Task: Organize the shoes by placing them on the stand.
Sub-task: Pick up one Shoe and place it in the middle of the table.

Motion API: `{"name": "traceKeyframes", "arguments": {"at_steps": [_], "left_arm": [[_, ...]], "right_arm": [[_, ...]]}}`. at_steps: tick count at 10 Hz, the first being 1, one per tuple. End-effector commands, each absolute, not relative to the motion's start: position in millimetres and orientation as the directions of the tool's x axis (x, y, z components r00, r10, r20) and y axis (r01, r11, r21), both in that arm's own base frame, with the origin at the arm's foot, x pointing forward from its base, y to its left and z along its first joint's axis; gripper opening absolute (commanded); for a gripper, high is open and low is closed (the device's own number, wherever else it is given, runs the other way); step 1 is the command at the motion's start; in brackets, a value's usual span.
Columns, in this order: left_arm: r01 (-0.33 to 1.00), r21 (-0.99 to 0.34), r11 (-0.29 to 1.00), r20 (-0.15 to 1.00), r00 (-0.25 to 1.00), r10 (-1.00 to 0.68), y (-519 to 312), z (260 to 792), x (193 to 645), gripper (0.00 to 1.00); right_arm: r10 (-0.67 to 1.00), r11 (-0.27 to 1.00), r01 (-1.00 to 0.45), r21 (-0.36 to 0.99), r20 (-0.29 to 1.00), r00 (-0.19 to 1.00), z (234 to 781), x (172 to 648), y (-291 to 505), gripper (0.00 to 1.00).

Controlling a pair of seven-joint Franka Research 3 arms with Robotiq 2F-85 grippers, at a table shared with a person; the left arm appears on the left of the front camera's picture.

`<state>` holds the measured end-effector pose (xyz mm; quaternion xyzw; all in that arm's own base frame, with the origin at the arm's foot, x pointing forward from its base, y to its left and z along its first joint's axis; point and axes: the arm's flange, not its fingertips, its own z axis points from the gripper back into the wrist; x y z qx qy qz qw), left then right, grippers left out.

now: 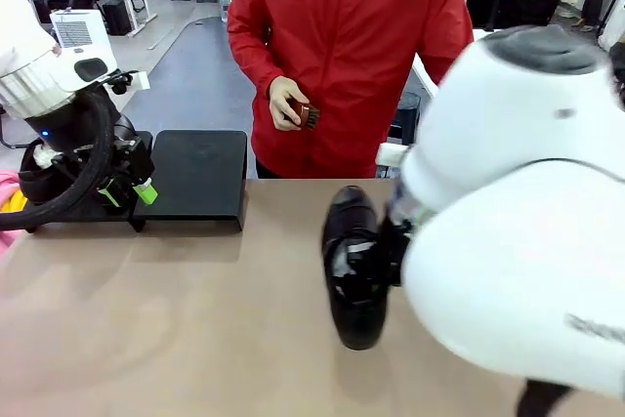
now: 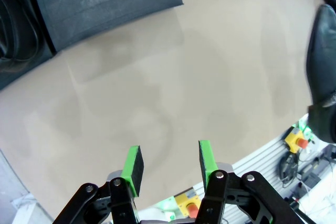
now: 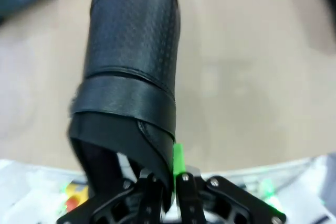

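Glossy black shoe (image 1: 354,266) mid-table, back rim pinched in right pincer (image 3: 176,182), low matte-black stand (image 1: 200,178) at far left

The shoe (image 1: 354,271) is seen as glossy black leather, finely perforated across the upper. The stand (image 1: 200,178) is finished in matt black. The table (image 1: 146,339) is surfaced in smooth, matt beige. The right arm's shell (image 1: 527,241) is moulded in smooth white plastic; the person's jacket (image 1: 342,36) is made of red cloth.

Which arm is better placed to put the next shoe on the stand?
Right, probably: the right gripper is shut on the shoe mid-table near the stand. The left gripper hangs open with nothing between its pads.
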<state>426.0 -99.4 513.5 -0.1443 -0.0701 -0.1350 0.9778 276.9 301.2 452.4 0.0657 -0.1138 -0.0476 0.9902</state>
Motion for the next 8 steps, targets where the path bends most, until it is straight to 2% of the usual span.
{"name": "traceKeyframes", "arguments": {"at_steps": [1,6,8], "left_arm": [[0.289,-0.280,0.916,0.187,0.952,-0.243,-98.3,514.5,425.2,0.57],[0.289,-0.280,0.916,0.187,0.952,-0.243,-98.3,514.5,425.2,0.57],[0.289,-0.280,0.916,0.187,0.952,-0.243,-98.3,514.5,425.2,0.57]], "right_arm": [[0.021,0.987,-0.055,0.150,0.215,0.976,437.1,327.3,333.8,0.00],[-0.035,0.991,0.019,0.133,0.117,0.992,372.3,379.7,353.3,0.00],[-0.117,0.984,0.101,0.146,0.104,0.988,358.0,391.2,346.7,0.00]]}}
